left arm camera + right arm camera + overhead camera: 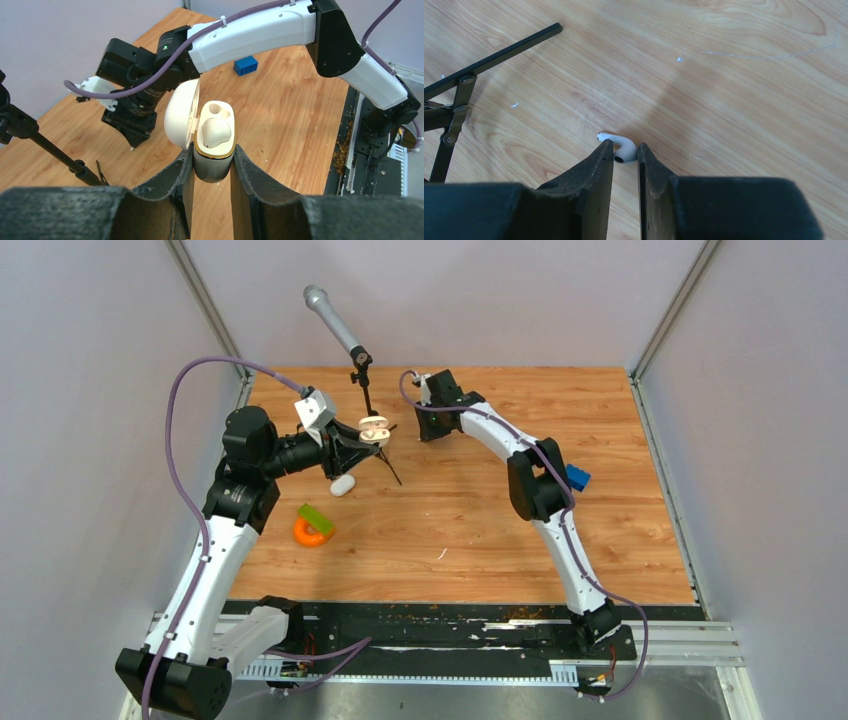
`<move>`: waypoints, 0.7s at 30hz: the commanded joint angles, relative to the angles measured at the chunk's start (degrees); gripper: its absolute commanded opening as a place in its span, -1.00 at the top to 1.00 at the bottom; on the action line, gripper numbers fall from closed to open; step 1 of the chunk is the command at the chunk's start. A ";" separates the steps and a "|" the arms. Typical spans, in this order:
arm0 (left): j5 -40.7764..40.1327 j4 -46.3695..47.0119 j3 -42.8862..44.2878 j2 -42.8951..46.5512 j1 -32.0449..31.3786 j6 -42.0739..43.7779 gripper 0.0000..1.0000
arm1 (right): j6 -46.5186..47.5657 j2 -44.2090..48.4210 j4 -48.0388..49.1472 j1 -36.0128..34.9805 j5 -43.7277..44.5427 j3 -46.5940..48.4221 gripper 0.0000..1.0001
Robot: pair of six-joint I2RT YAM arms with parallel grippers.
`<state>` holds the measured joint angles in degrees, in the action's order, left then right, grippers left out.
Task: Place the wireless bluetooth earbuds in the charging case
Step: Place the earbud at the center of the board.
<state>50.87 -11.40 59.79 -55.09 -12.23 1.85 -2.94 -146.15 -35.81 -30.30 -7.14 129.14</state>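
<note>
Case (212, 167) sits clamped in left fingers (167, 187); right fingers (591, 172) pinch an earbud (623, 147).

Surface (480, 530): light wood-grain board; the right wrist view shows fine scratches and pale specks. Plain pale grey walls (90, 390) close it off at 9, 12 and 3 o'clock, with aluminium posts (205, 300) at the far corners. Light even and diffuse, shadows soft; aluminium rail (680, 650) along 6 o'clock.

The right hand's (625, 148) fingertips (604, 155) cover part of the earbud (621, 143).
</note>
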 commanded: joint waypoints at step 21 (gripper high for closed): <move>2.56 9.55 -6.52 3.24 0.36 -2.88 0.91 | 12.60 32.63 -11.39 0.33 -9.81 -33.65 0.94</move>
<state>51.81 -5.61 54.89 -53.49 -12.23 -0.75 3.55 -121.43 -43.68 -30.22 -15.88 99.39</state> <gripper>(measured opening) 0.345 0.218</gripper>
